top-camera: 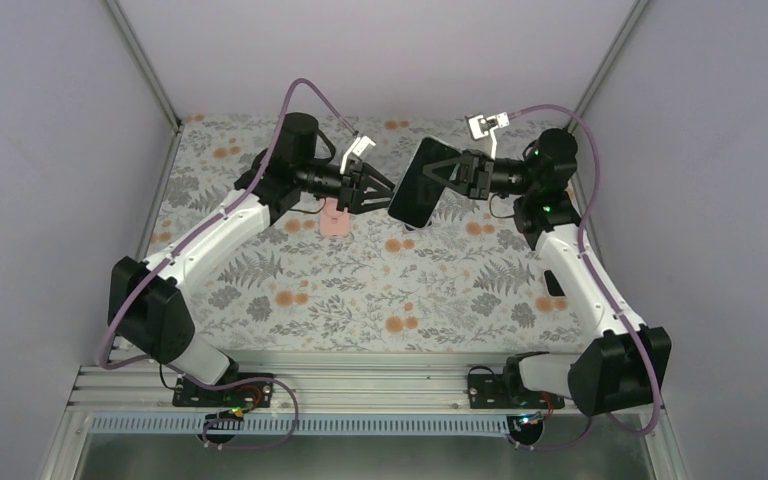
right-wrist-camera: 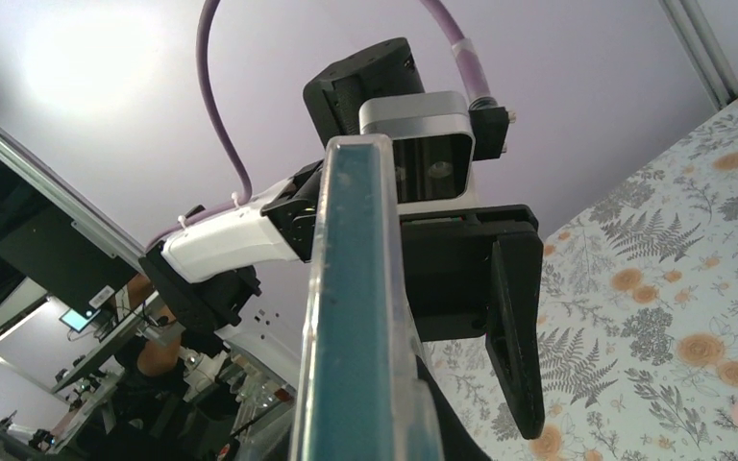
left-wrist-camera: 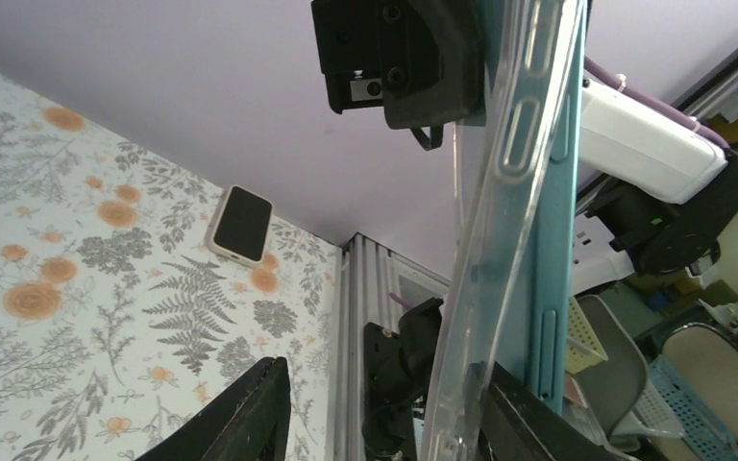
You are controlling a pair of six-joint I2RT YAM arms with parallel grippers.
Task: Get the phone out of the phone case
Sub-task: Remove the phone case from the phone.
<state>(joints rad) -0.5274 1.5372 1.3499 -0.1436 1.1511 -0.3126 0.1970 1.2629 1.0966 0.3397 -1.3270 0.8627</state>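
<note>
Two pincers shared the phone point(top-camera: 420, 187): my right pincer point(top-camera: 452, 176) clamped it aloft so the phone case point(left-wrist-camera: 488, 206) rim sat between fingers point(left-wrist-camera: 250, 415) of the half-wide left pincer point(top-camera: 384, 187), ready for peeling.

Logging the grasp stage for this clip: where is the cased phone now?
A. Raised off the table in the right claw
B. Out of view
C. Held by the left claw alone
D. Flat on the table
A: the right claw clamps the cased phone up above the table, while the left claw stands open at its edge.
</note>
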